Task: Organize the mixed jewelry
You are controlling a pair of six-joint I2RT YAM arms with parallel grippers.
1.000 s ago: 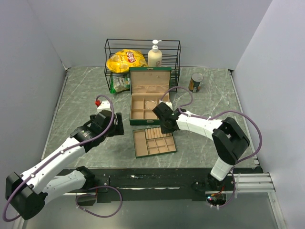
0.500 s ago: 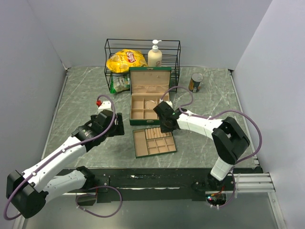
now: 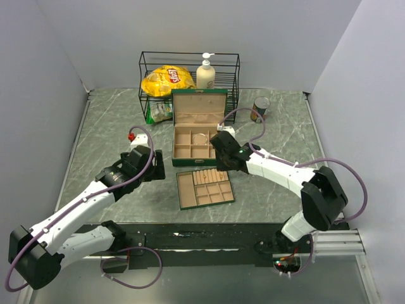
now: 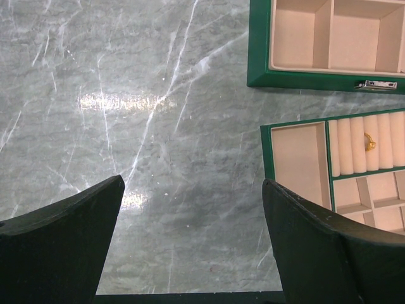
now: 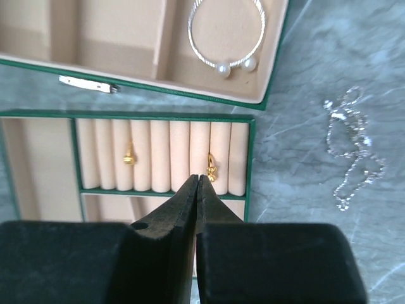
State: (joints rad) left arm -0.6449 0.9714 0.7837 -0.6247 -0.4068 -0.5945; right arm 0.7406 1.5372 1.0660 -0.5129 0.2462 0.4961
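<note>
In the right wrist view a silvery wire bangle [image 5: 226, 39] with two pearl beads lies in a compartment of the green box [image 5: 266, 101]. Two small gold rings [image 5: 128, 154] [image 5: 211, 167] sit in the ring rolls of the tan-lined tray [image 5: 250, 164]. A thin silver chain [image 5: 352, 152] lies on the marble to the right of the tray. My right gripper [image 5: 197, 177] is shut and empty above the ring rolls, beside the right ring. My left gripper [image 4: 190, 190] is open and empty over bare marble, left of the tray [image 4: 266, 158]. One gold ring [image 4: 369, 143] shows there.
A wire rack [image 3: 188, 79] holding a chips bag [image 3: 166, 80] and a soap bottle [image 3: 205, 73] stands at the back. A can [image 3: 259, 109] stands at the back right. The open green box [image 3: 197, 126] and the tray [image 3: 204, 188] lie mid-table.
My right arm has swung: its elbow moved right and the gripper shifted slightly toward the box. The left arm has hardly moved.
</note>
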